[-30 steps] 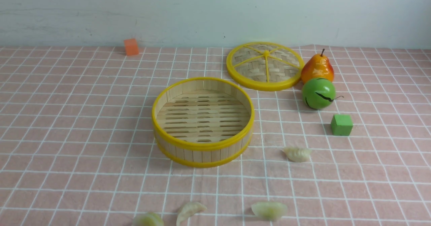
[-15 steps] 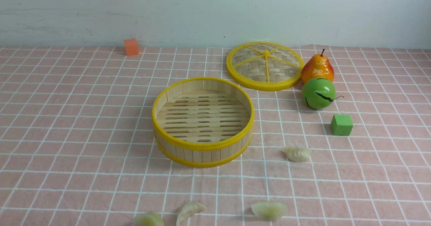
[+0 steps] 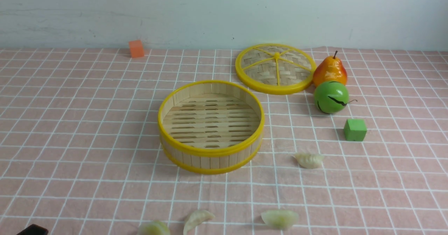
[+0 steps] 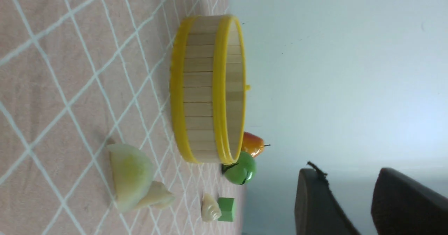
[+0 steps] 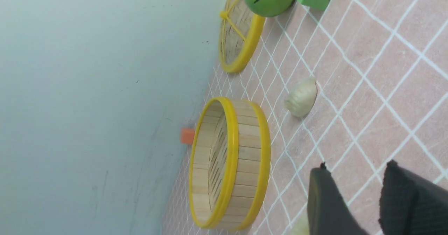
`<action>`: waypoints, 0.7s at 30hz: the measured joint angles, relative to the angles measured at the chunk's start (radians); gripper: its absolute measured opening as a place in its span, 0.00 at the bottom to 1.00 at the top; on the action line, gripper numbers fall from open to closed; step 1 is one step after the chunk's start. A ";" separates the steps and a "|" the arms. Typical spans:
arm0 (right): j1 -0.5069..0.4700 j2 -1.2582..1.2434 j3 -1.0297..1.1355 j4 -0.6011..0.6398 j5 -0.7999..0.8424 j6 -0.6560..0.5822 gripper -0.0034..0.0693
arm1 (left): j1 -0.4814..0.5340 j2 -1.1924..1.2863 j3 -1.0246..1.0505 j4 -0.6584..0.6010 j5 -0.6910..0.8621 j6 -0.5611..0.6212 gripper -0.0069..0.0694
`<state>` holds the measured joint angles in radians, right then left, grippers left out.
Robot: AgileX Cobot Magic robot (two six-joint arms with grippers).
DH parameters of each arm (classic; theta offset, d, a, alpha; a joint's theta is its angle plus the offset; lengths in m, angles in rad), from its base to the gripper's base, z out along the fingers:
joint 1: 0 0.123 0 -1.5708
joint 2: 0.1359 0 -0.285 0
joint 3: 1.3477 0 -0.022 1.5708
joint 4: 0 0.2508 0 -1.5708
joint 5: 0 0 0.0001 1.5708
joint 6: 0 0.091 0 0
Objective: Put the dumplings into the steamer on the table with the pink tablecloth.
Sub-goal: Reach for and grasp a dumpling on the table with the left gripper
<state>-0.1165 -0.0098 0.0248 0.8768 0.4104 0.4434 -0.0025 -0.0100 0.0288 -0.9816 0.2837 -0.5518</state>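
- Front view: four small pleated crescent dumplings, pale cream to pale green (image 3: 309,160), lie on the pink tablecloth with white grid lines (image 3: 87,130) that covers the table (image 3: 402,186). All are outside the round bamboo-slat steamer with yellow rims (image 3: 210,153). Three are near the front edge and one is to its front right. Only this view shows all four; it also shows the steamer's bare slatted floor.
- I judge the dumplings light, soft and a little slick. I would take each gently across its plump belly, not by the thin pleated edge.
- Left wrist view: my left pincer (image 4: 346,193) stands apart with nothing between its fingers. From this low side-on angle a pale green dumpling (image 4: 131,177) is nearest. A cream one overlaps it, and I cannot tell if they touch. This view shows the height of the steamer wall I must lift over.
- Right wrist view: my right pincer (image 5: 353,186) is also apart and empty. The lone cream dumpling (image 5: 301,96) lies near, its pleats plain. A second peeks in just beside my finger.
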 joint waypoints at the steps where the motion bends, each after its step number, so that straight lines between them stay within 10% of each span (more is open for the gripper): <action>1: 0.000 0.000 0.000 0.000 -0.005 -0.016 0.38 | 0.000 0.000 0.000 -0.007 -0.003 -0.001 0.40; 10: 0.000 0.000 -0.048 0.012 -0.019 -0.271 0.32 | 0.000 0.000 -0.089 0.019 0.012 0.218 0.39; 15: 0.000 0.144 -0.264 -0.010 0.005 -0.553 0.04 | 0.000 0.191 -0.337 0.231 0.187 0.360 0.16; 21: 0.000 0.485 -0.543 -0.031 0.214 -0.847 0.02 | -0.003 0.522 -0.634 0.485 0.463 0.512 0.07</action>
<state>-0.1165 0.4749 -0.5184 0.8461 0.6246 -0.4040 -0.0053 0.5119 -0.6052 -0.4967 0.7470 -0.0399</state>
